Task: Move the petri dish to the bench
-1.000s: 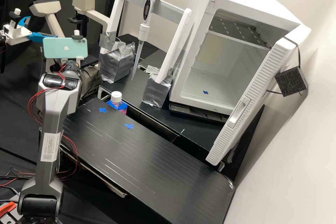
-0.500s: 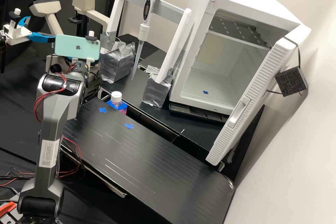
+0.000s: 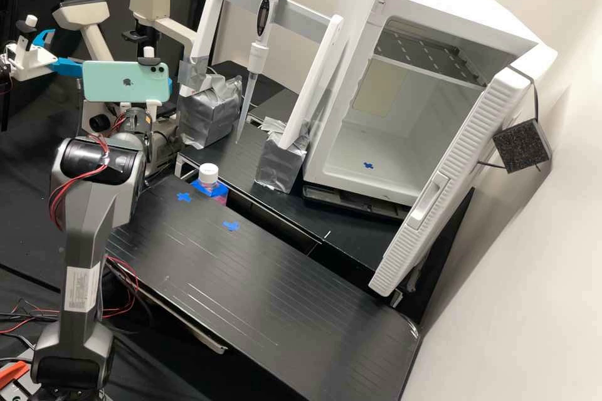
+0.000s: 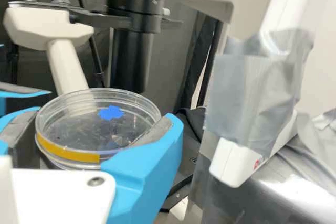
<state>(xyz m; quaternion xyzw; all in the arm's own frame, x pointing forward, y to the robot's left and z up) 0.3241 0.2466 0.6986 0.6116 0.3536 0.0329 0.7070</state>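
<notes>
In the wrist view, see the dish [image 4: 97,129] clamped across its clear round wall by the hand [image 4: 102,116], up in the air between two blue fingers [image 4: 152,166], with the microscope [image 4: 68,53] behind. Still to do: setting down on the microscope stage, upper left of the high view, behind the arm. Expect trouble first from smooth, thin plastic: too light a squeeze, and a slip during a quick swing; too hard, and a cracked wall or a sudden pop out sideways. Beware next of the capped bottle [image 3: 210,182] at the table's far edge, left of centre in the high view, easy to knock on a low pass over the blue crosses [image 3: 183,197]. Watch also for a snag on the silver-wrapped block [image 3: 210,111] in a wide turn. Finally, risk a tipped landing and a skid from letting go too high or at a slant.
</notes>
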